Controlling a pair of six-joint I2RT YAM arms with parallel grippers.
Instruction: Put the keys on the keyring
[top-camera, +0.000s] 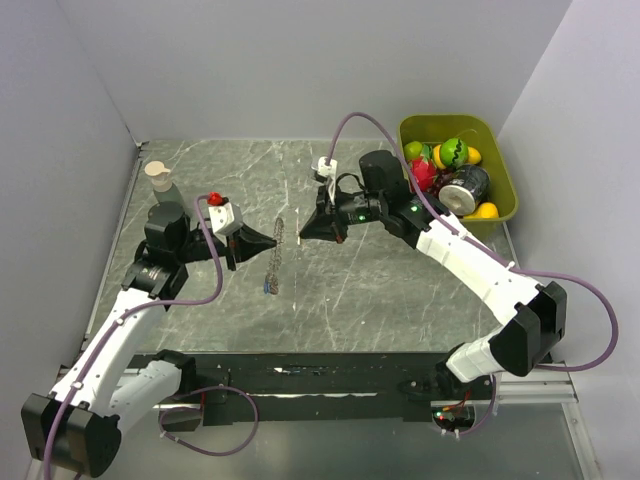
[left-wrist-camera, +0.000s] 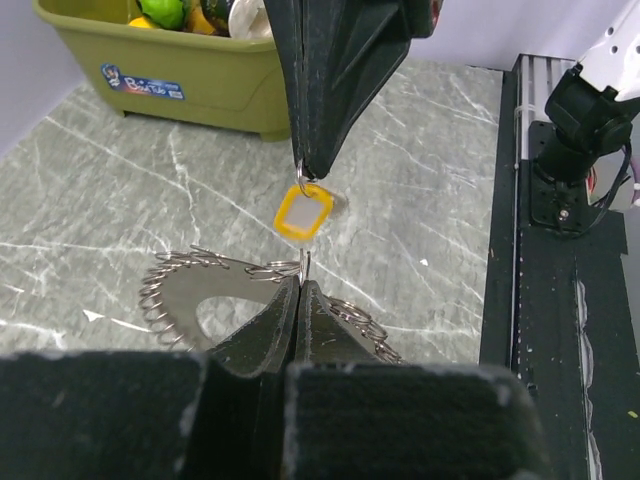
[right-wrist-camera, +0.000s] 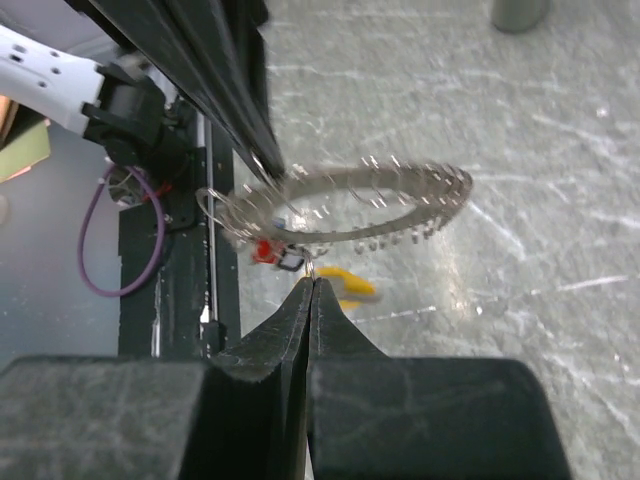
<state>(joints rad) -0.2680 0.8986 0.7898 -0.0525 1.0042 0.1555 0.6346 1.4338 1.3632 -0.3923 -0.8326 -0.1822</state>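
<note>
Both pincers meet mid-worktop, one on the keyring, one on a key.

Nearest me, the black rail (top-camera: 330, 375) runs along the front edge, with open grey worktop (top-camera: 380, 290) beyond it. My left pincer (top-camera: 270, 240) is pinched tight on the keyring (top-camera: 275, 262), which hangs edge-on above the middle of the worktop. Facing it, my right pincer (top-camera: 306, 233) is clamped on the small loop of a yellow-tagged key (left-wrist-camera: 303, 212), just beside the ring. Only the wrist views show that key clearly, and the right one shows the ring's red tag (right-wrist-camera: 264, 250). Farther back, a bottle (top-camera: 156, 176) stands by the left wall and a green bin (top-camera: 445, 120) fills the far right corner, both well apart from the pincers.
</note>
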